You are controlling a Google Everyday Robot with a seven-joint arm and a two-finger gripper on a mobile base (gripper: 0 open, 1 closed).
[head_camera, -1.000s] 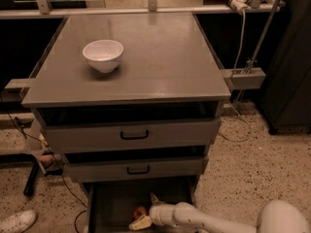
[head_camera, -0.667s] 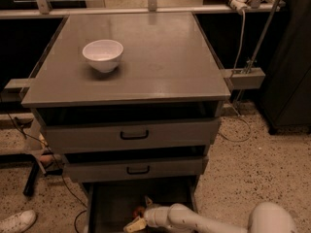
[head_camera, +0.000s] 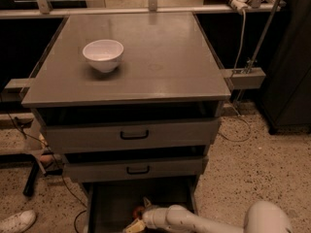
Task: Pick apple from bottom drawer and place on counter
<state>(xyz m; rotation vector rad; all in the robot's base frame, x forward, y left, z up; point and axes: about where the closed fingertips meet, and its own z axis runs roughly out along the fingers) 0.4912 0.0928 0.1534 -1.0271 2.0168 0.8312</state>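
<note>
The bottom drawer point(head_camera: 112, 203) is pulled out at the foot of the cabinet, and its dark floor shows. The small red apple point(head_camera: 138, 210) lies in it near the frame's lower edge. My gripper point(head_camera: 139, 214) reaches into the drawer from the right on its white arm. It is open, with one finger behind the apple and one in front of it. The counter point(head_camera: 160, 57) is the broad grey top above.
A white bowl point(head_camera: 103, 55) stands on the counter's left side. Two shallower drawers with black handles point(head_camera: 134, 135) sit slightly open above the bottom one. A white shoe point(head_camera: 17, 221) and cables lie on the floor at left. A dark cabinet point(head_camera: 291, 57) stands at right.
My gripper and arm have moved left and further into the bottom drawer, up to the apple. The bowl and the drawers have not moved.
</note>
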